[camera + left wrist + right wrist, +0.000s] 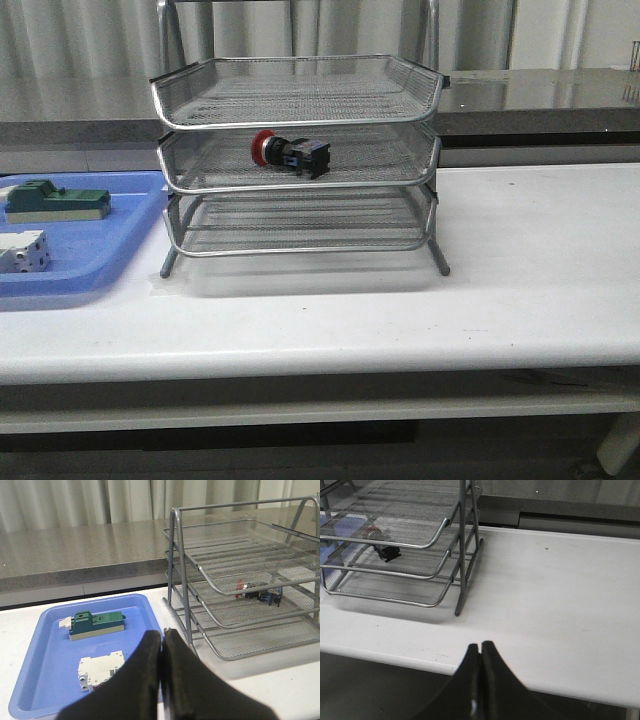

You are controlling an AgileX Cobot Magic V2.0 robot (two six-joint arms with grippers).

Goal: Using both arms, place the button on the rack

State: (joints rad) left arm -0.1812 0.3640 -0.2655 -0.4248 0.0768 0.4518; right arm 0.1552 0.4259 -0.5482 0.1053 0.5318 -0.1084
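Note:
The button (289, 152), red head with a black-and-blue body, lies on its side on the middle tier of the silver wire rack (300, 110). It also shows in the left wrist view (259, 591) and in the right wrist view (381, 547) inside the rack (240, 580) (395, 540). My left gripper (162, 632) is shut and empty, held above the table's near edge between the blue tray and the rack. My right gripper (481, 645) is shut and empty, held over the table's front edge to the right of the rack. Neither arm shows in the front view.
A blue plastic tray (120, 245) (45, 680) lies left of the rack and holds a green block (58, 201) (96, 624) and a white block (24, 250) (100, 668). A grey counter (540, 95) runs behind the white table (520, 270).

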